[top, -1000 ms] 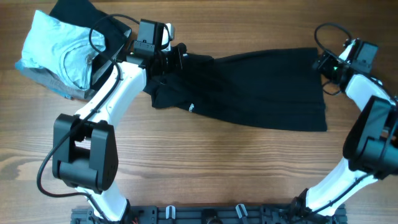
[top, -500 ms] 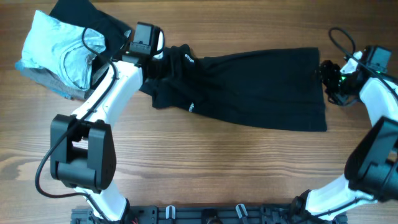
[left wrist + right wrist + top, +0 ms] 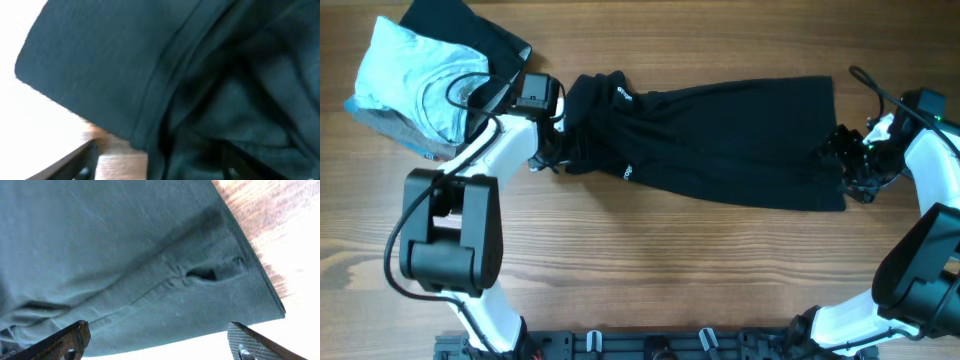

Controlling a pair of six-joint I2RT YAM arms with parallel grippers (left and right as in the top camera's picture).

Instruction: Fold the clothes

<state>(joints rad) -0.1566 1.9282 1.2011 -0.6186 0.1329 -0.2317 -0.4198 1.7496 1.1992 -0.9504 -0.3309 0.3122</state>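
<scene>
Treat every fold as outstanding: the black T-shirt (image 3: 720, 140) lies stretched but rumpled across the worktop (image 3: 670, 270), with left fingers (image 3: 80, 159) and right fingers (image 3: 67, 339) spread wide at its ends.

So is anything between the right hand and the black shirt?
Nothing visible. The right hand sits open at the right edge of the black shirt, and its wrist camera shows only shirt fabric directly ahead.

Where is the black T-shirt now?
Overhead view: the black T-shirt lies spread across the table, between the left gripper at its bunched end and the right gripper at its hem.
</scene>
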